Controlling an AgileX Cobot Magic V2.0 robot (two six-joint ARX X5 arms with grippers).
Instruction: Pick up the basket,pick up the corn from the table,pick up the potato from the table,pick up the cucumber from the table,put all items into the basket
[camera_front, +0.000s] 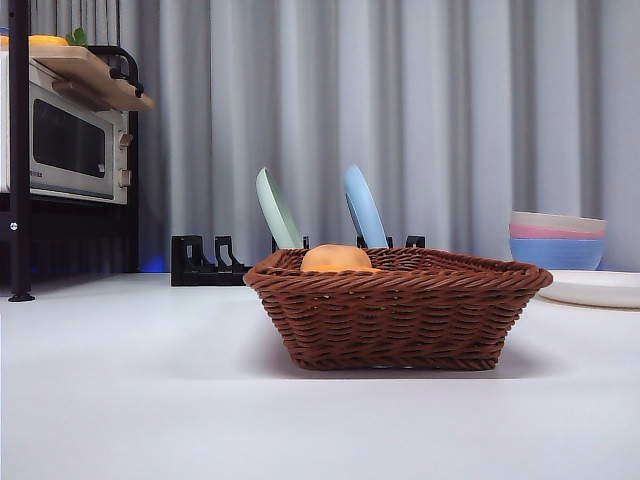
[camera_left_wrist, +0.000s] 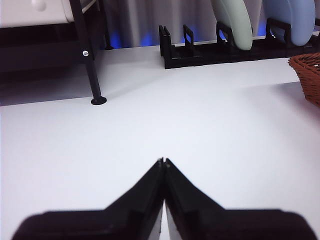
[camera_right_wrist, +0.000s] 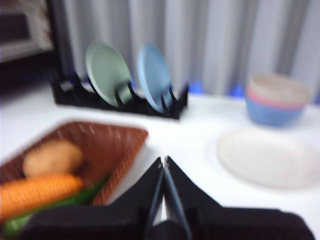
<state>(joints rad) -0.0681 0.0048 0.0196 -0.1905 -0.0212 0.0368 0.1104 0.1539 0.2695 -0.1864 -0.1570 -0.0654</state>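
Observation:
The dark-brown wicker basket stands on the white table at the centre of the front view. An orange-tan rounded top shows above its rim. In the blurred right wrist view the basket holds the tan potato, the orange corn and the green cucumber. My right gripper is shut and empty, above the table just beside the basket. My left gripper is shut and empty over bare table, with the basket's edge off to the side.
A black dish rack with a green plate and a blue plate stands behind the basket. Stacked bowls and a white plate sit at the right. A microwave on a black shelf stands at the left.

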